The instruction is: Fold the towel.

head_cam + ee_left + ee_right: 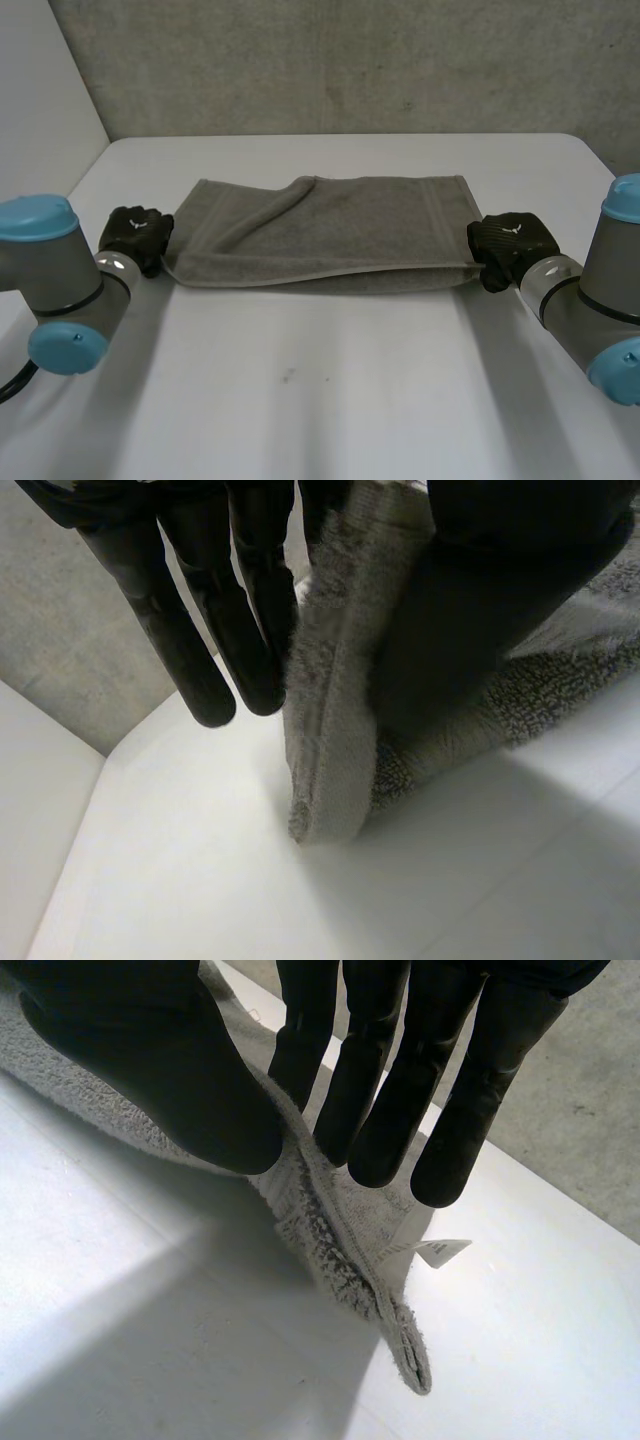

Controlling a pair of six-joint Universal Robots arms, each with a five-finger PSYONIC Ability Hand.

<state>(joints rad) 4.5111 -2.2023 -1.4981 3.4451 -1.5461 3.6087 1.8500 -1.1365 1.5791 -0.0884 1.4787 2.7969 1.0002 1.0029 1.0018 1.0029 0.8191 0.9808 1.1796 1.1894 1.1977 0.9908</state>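
Left hand [135,236], right hand [508,243] pinching towel's [340,228] ends

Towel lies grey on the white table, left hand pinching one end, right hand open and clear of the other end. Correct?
Not quite. The right hand is not clear: the right wrist view shows its thumb and fingers pinching the towel at its end. The rest holds: the left hand pinches the other end, on the white table.
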